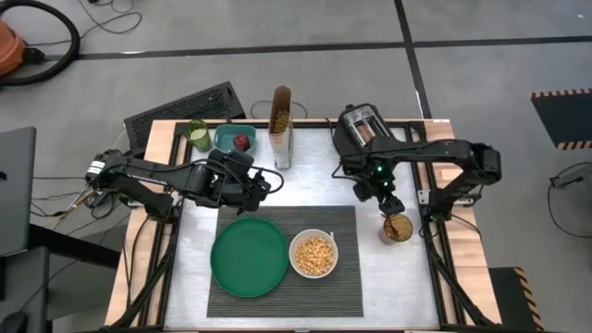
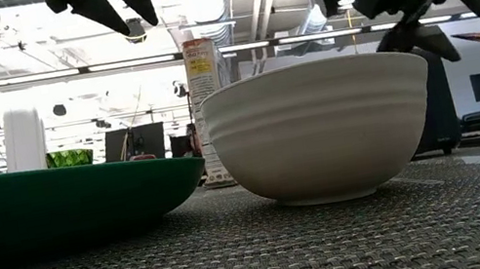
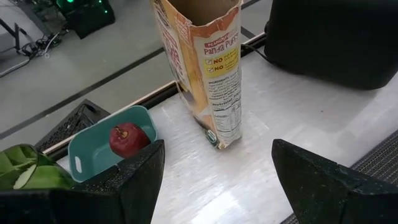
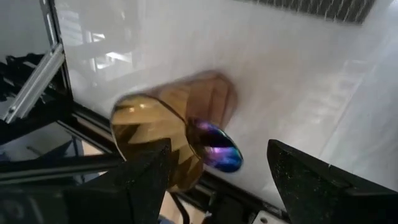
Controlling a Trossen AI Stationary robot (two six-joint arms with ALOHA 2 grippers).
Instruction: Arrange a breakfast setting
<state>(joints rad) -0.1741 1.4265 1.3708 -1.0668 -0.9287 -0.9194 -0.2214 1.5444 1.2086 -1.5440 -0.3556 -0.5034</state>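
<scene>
- High view: left gripper point(image 1: 268, 181), fingers spread and empty, hovers beyond the green plate point(image 1: 248, 256); apple point(image 1: 242, 141) ahead.
- Right gripper point(image 1: 393, 205), released, hangs directly above the spoon point(image 4: 216, 145) in the amber cup point(image 4: 163, 135).

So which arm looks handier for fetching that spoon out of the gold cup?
Probably the right. Its open gripper hovers directly over the spoon in the gold cup; the left gripper is across the table, nearer the apple.

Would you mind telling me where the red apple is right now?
The red apple lies in the teal container at the table's far left, beside the cereal box.
</scene>
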